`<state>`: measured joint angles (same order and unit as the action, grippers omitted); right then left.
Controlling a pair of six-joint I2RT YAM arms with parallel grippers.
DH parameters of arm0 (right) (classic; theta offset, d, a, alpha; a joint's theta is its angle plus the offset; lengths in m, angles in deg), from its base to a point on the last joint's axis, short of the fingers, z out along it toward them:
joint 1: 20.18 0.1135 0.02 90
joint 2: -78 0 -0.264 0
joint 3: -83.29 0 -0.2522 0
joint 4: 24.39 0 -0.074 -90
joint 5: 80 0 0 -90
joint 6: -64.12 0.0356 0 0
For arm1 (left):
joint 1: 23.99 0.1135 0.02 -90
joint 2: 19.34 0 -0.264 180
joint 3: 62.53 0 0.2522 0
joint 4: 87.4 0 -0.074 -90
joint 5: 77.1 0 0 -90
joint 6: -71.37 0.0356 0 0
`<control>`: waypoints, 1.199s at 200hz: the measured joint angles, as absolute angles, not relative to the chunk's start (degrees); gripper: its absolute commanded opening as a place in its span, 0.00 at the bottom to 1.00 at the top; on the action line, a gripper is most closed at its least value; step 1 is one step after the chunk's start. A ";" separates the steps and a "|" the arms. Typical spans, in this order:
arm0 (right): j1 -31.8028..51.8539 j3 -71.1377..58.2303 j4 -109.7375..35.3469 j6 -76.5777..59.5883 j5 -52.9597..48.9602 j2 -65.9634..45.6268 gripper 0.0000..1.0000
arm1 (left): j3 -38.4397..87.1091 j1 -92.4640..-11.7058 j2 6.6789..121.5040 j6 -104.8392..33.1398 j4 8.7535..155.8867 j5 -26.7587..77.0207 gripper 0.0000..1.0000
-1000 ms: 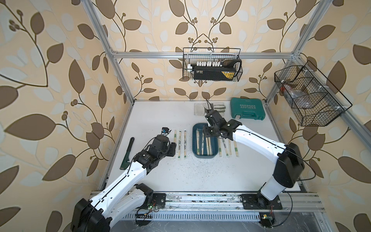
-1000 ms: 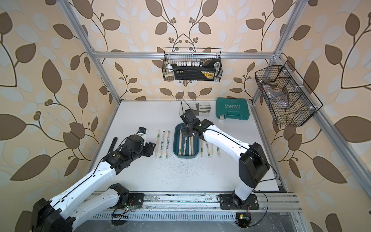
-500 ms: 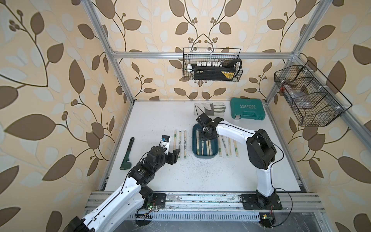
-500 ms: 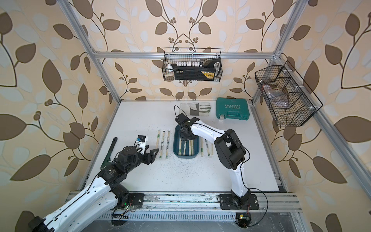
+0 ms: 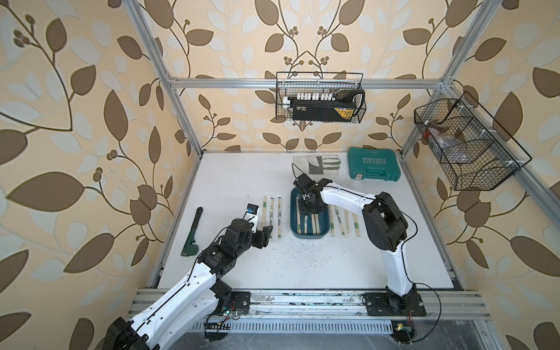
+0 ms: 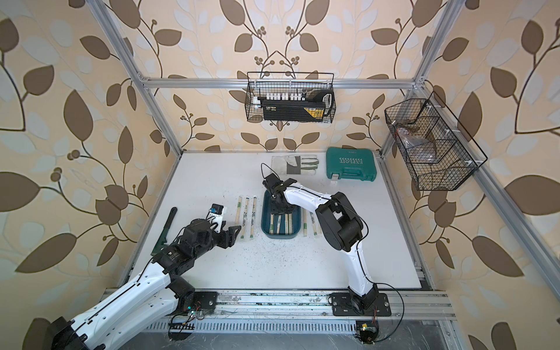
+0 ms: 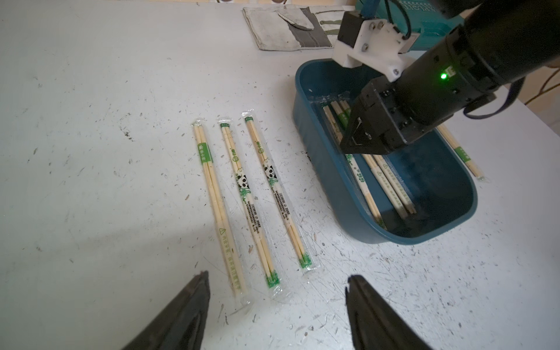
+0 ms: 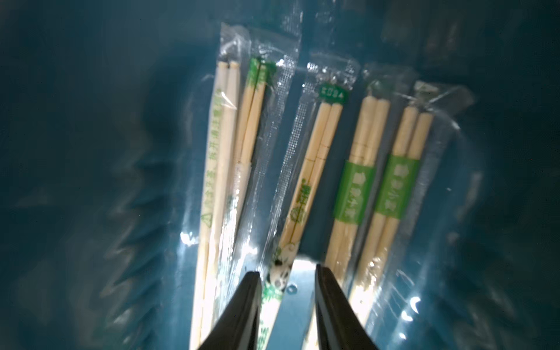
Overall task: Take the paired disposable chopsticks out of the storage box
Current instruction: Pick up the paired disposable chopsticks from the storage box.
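- The right gripper [image 8: 286, 274] reaches down inside the storage box [image 8: 91, 151]. Its jaws stand a narrow gap apart. The panda-print pair [image 8: 303, 197] runs between them against 1 finger, with bare box floor beside it, so it is not clamped.
- The paired disposable chopsticks [image 8: 368, 169] are pale wood sticks in clear sleeves with green bands or green lettering. 5 pairs lie side by side in the box, filling the centre of the right wrist view.
- The box is dark teal with rounded corners and sits at the centre of both top views.
- The left gripper [image 7: 278, 275] hovers at the lower edge of the left wrist view, jaws wide and holding nothing, over the near ends of 3 pairs [image 7: 242, 188].
- Those 3 lie parallel on the white table [image 7: 91, 91], left of the box: 2 with panda print, 1 with a green band.
- Right of the box in a top view, 4 more pairs [image 5: 340, 219] lie partly behind the right arm.
- Farther out are 1 wrench [image 5: 191, 233] at left, 1 glove [image 5: 316, 164], 1 tool case [image 5: 373, 165] and 2 wire baskets [image 5: 319, 103].
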<state>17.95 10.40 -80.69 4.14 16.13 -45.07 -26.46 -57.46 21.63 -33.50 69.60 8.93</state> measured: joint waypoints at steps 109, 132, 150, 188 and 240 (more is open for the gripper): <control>17.95 18.55 -84.12 8.23 18.05 -51.08 0.17 | -26.40 -57.46 21.81 -33.42 69.58 9.00 0.75; 17.95 18.57 -84.12 9.56 18.12 -51.08 0.12 | -26.38 -57.46 21.61 -33.42 69.56 9.00 0.75; 17.95 18.55 -84.01 10.30 18.05 -51.08 0.09 | -26.38 -57.46 21.41 -33.42 69.58 9.00 0.76; 17.95 16.65 -82.92 11.92 17.92 -49.62 0.04 | -26.40 -57.46 21.41 -33.42 69.56 9.00 0.76; 17.78 16.14 -83.66 12.03 17.62 -46.21 0.03 | -26.40 -57.46 21.44 -33.42 69.58 9.00 0.76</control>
